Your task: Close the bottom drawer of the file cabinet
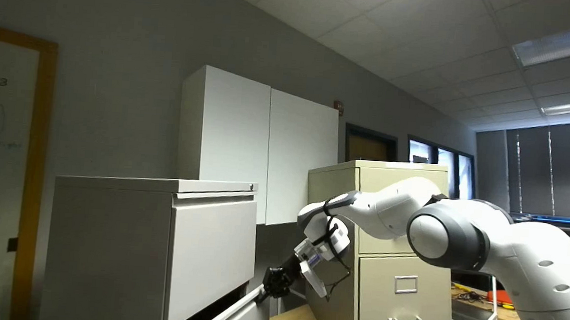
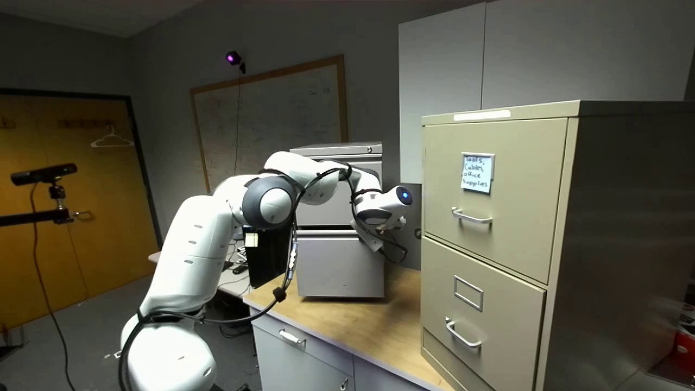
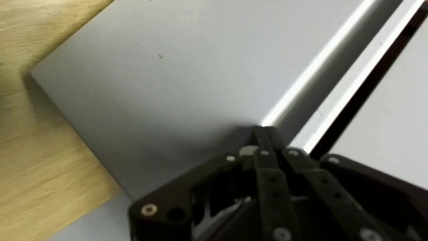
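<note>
Wrist view, bottom drawer (image 3: 160,90), touching pincer (image 3: 266,130)

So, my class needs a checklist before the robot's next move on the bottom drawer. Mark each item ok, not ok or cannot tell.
1. Bottom drawer shut: not ok; it sticks out past the upper drawer.
2. Gripper closed for pushing: ok; no gap shows in the wrist view.
3. Gripper placed: ok; at the top edge of the drawer's front.
4. Pressing firmly: cannot tell.
5. Arm off the beige cabinet: ok; a gap shows in an exterior view.
6. Drawer's inside free of snags: cannot tell; hidden.
</note>
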